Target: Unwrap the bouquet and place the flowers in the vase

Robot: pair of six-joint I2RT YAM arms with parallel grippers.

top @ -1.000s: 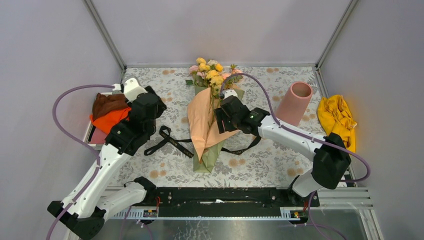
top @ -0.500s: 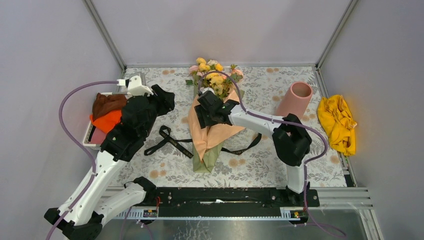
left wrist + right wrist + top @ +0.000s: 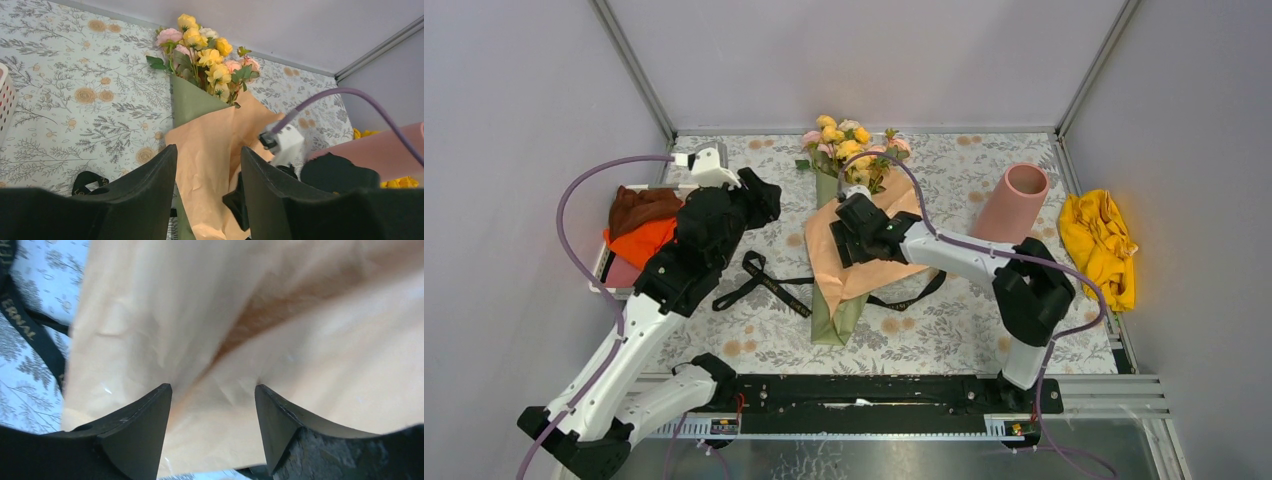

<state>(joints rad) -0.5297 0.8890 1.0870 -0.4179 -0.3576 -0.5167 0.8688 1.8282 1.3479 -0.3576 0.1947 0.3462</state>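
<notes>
The bouquet (image 3: 864, 278) lies mid-table with its long axis running near to far. The flowers (image 3: 849, 140) point at the far wall and the green tip points toward the arm bases. The right gripper (image 3: 212, 390) sits low over the peach paper, jaws fairly wide; whether its fingers touch the paper cannot be told. The left gripper (image 3: 209, 150) hangs left of the bouquet, jaws parted, gripping nothing. The vase (image 3: 1014, 205) stands at the far right, apart from the bouquet.
</notes>
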